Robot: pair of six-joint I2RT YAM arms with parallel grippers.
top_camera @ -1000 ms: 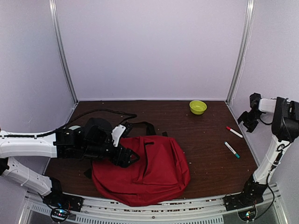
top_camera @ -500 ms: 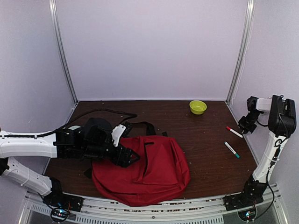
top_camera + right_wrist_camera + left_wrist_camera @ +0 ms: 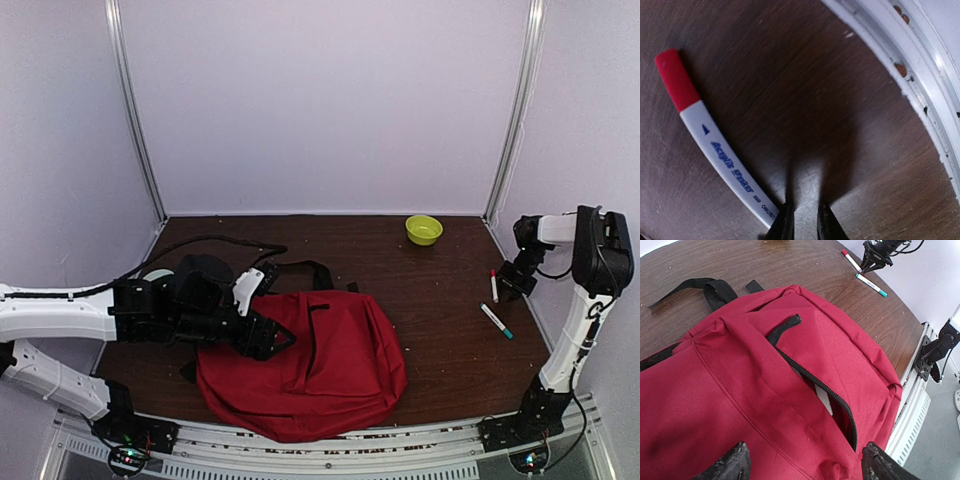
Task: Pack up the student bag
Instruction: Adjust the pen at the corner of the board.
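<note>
Red student bag (image 3: 330, 360), zip (image 3: 820, 390) gaping; left end effector (image 3: 805, 462) spread empty, right end effector (image 3: 802, 220) nearly closed, empty

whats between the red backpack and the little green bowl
Nothing: only bare brown table lies between the backpack and the bowl, seen in the top view.

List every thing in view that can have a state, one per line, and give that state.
student bag: lying flat, one zip partly open.
left gripper: open, above the bag.
right gripper: almost closed, nothing between the tips, beside the red marker's end.
red-capped marker: capped, lying flat.
green-capped marker: capped, lying flat.
yellow bowl: upright, looks empty.
</note>
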